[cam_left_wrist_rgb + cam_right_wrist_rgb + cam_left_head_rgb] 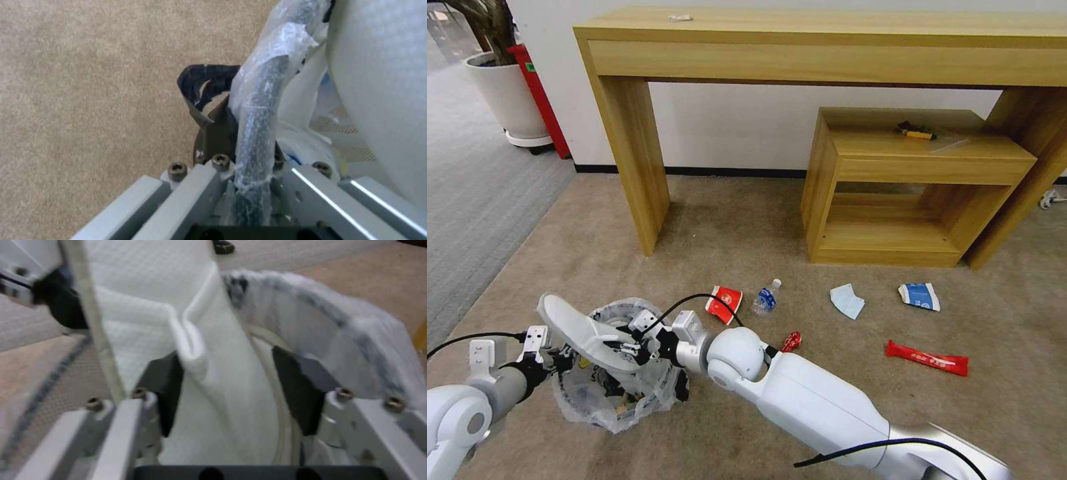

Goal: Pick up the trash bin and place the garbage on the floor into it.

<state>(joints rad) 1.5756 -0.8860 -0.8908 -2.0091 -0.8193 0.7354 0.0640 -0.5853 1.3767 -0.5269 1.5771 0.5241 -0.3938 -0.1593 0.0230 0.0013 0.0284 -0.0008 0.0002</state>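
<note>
Trash bin: you are holding it tilted just above the floor, your left hand clamped on its bag-wrapped rim, one pad inside and one outside, so the mouth is facing the right arm. Your right hand is releasing a white slipper from around a fold of its upper; the right wrist view is showing the pads apart on either side of that fold, with the slipper hanging over the bin's opening and the lined wall just beside it. Judged from this pose, you are releasing the slipper into the bin, and the rim grip is keeping the bin steady underneath. Remaining garbage is lying on the beige carpet, well apart from the bin: a red cup, a small bottle, a light-blue mask, a blue wrapper, a red wrapper and a small red piece close against the right forearm.
</note>
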